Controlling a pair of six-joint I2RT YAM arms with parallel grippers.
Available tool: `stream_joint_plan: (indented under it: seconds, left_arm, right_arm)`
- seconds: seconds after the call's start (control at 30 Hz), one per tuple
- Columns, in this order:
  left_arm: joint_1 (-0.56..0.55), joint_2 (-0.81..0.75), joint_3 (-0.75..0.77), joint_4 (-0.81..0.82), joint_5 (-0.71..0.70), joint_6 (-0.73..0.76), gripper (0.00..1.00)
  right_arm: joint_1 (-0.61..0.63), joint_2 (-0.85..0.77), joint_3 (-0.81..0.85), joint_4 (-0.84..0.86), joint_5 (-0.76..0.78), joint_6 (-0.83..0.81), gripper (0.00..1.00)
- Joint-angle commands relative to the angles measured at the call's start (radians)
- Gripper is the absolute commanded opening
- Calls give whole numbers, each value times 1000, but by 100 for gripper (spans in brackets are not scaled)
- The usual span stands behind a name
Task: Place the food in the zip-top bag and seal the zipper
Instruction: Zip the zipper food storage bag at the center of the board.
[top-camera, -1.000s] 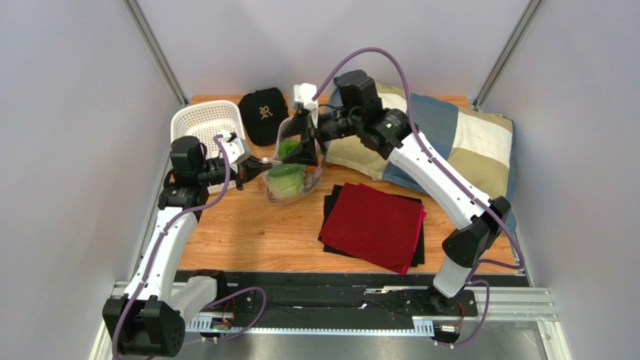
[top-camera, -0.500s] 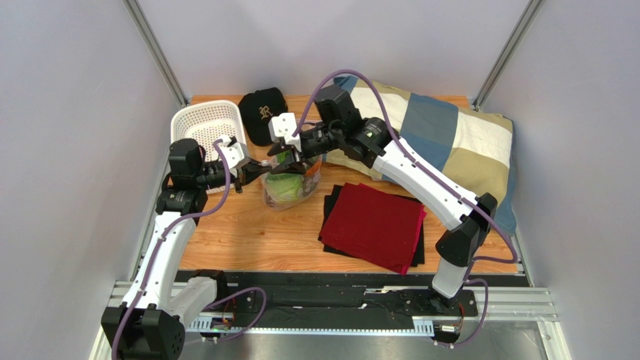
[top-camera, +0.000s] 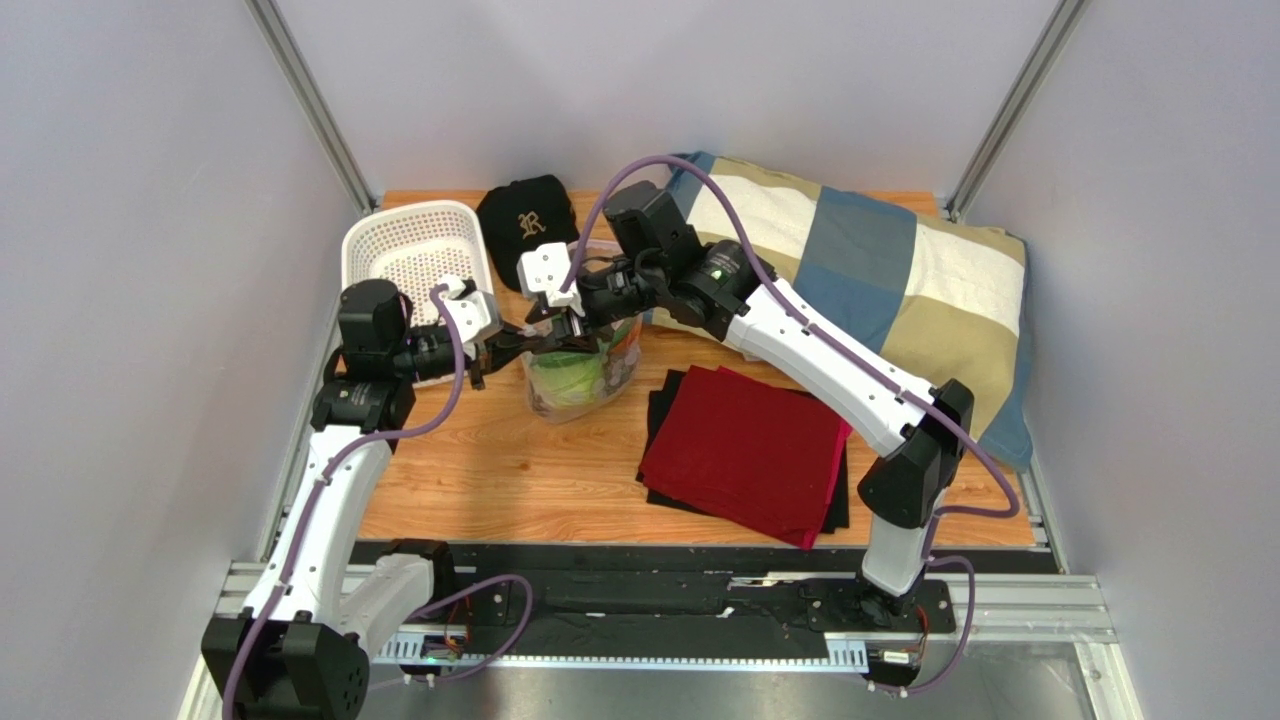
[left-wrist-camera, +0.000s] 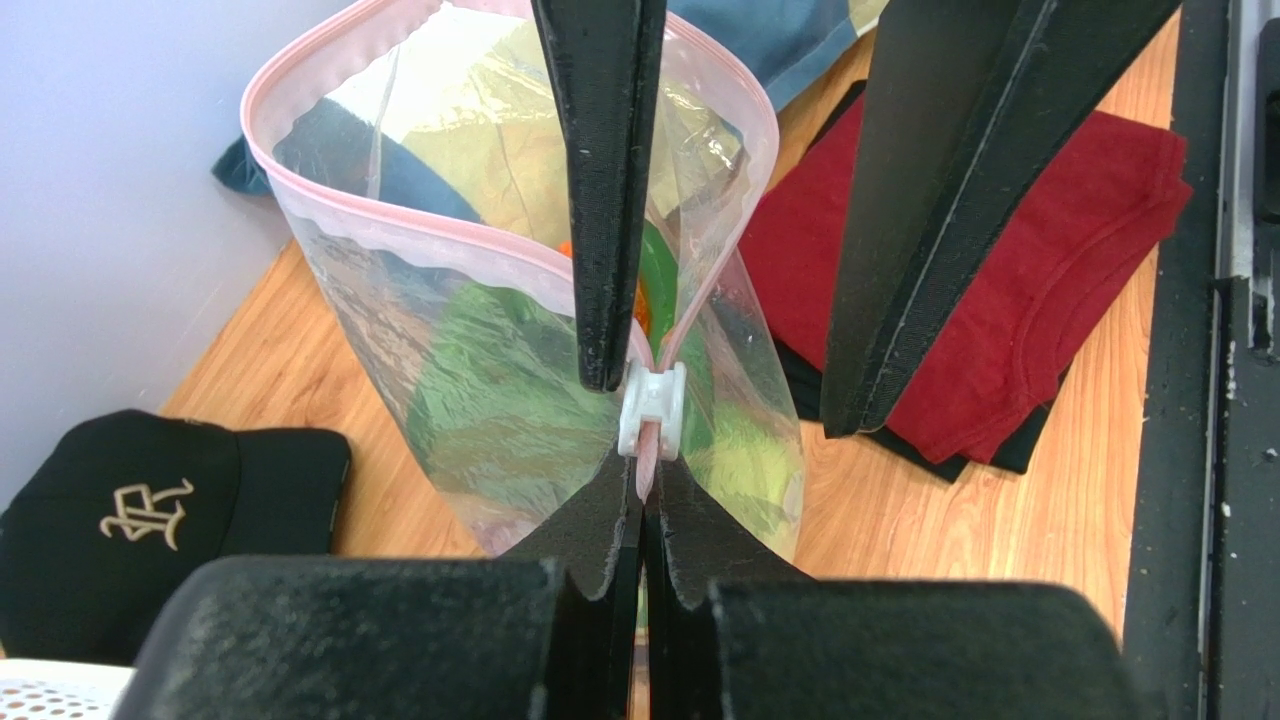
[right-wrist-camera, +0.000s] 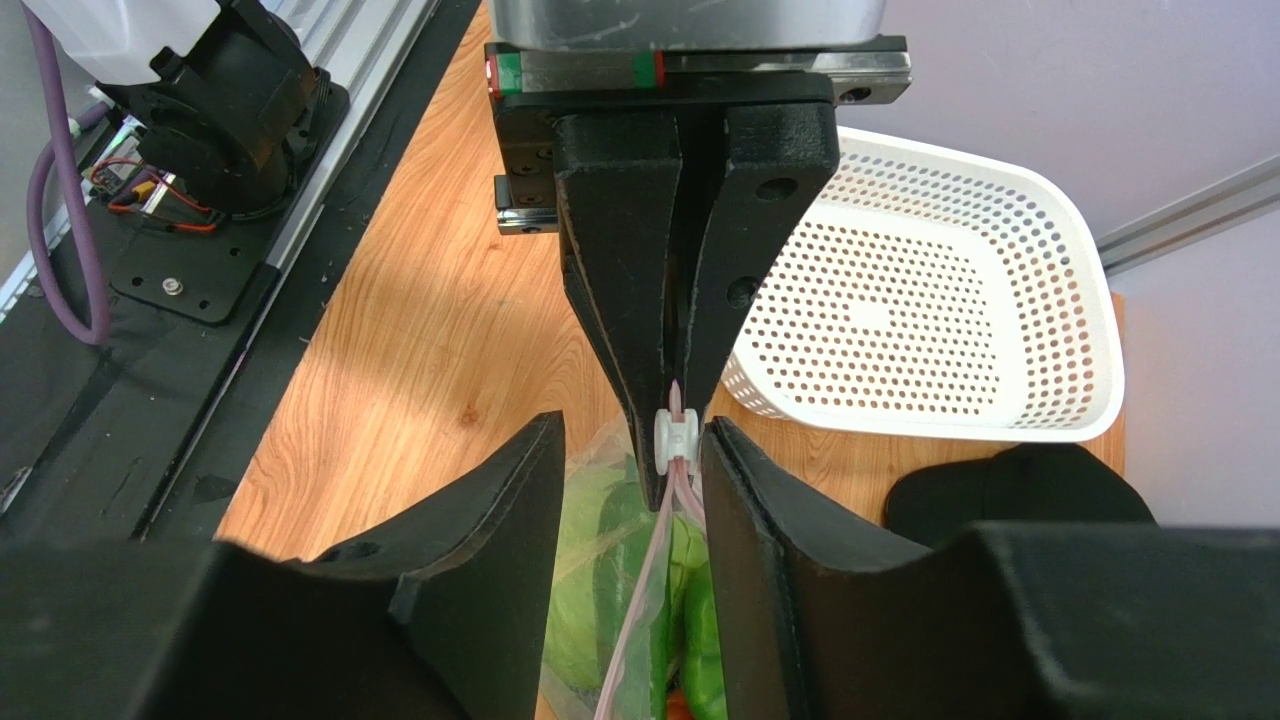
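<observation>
Left wrist view looks along the left tool. Its two fingers are pressed together and pinch the end of the pink zipper, just under a small white slider. The zip-top bag stands on the table with its mouth open in a wide loop. Green food shows through the clear plastic, with a bit of orange behind it. The right tool reaches in with its fingers spread. One finger tip is right at the slider, and the other is out beside the bag.

Right wrist view shows the same spot from the other side. The slider sits between the spread fingers, closer to one of them, and I cannot tell if it touches. This view also shows the whole white basket behind the left tool.

Top view shows both arms meeting over the bag, which stands on the left half of the table, toward the far edge. The basket is in the far left corner, with a black cap just to its right. A striped pillow fills the far right. A red cloth lies on a black cloth to the right of the bag. The table is light wood. Grey walls stand on three sides, and a black rail runs along the near edge.
</observation>
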Motion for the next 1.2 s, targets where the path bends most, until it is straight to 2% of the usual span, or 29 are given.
stream_joint_plan:
  seconds: [0.0,0.3,0.53,0.6,0.7,1.17]
  left_arm:
    - [-6,-21,34,5,40,71,0]
    - [-12,-32,34,-6,32,79,0]
    - [-12,-63,28,-10,6,73,0]
    - [-12,-67,14,17,-12,31,0]
    - [-12,-84,2,68,-49,-26,0]
    - [28,-138,-18,141,-78,-136,0]
  right_arm:
    - [8,7,50,17,11,-18,43]
    - [16,31,68,0,26,-43,40]
    - [16,29,64,-18,39,-74,19]
    - [14,27,63,-26,43,-87,10]
    - [14,21,60,-46,77,-113,2]
    - [-68,-72,-35,-118,203,-186,0]
